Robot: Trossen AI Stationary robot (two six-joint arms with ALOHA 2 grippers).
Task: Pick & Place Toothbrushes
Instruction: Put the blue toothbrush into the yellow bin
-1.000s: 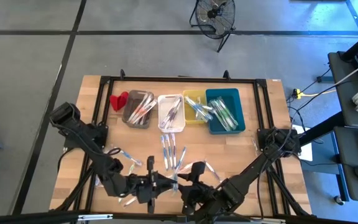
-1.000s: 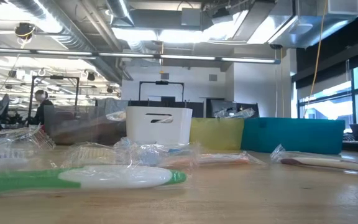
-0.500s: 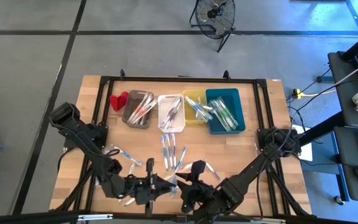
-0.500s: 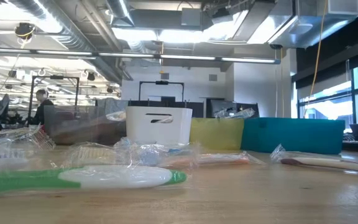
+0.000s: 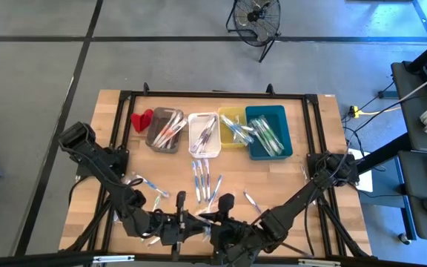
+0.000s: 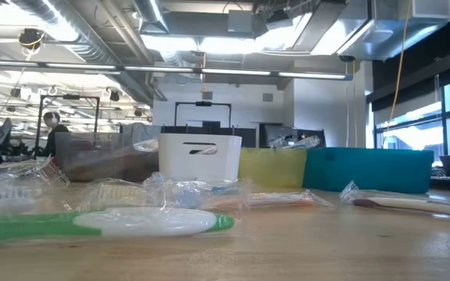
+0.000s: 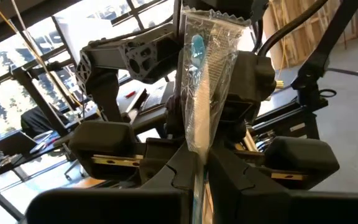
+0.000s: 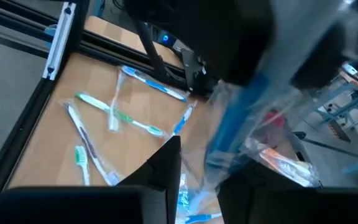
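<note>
Above table edge, toothbrush (image 7: pixel 199 81) upright

We lose the wrapped blue toothbrush's (image 7: pixel 199 93) handle below the left gripper's fingers (image 7: pixel 241 177); beyond it, the right gripper (image 5: pixel 212 220) is blocked.

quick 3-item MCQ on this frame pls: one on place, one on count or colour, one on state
1. Where does the teal bin stand in the row of bins?
A. right end B. left end C. middle

2. How many bins are in the row?
A. two B. four C. six

3. What is the left gripper doing?
A. open, empty B. shut on a wrapped toothbrush C. resting in a bin

Answers: 1 A, it comes after the yellow bin in the high view. 2 B, grey, white, yellow, teal. 3 B, the left wrist view shows the wrapper pinched between its fingers.
</note>
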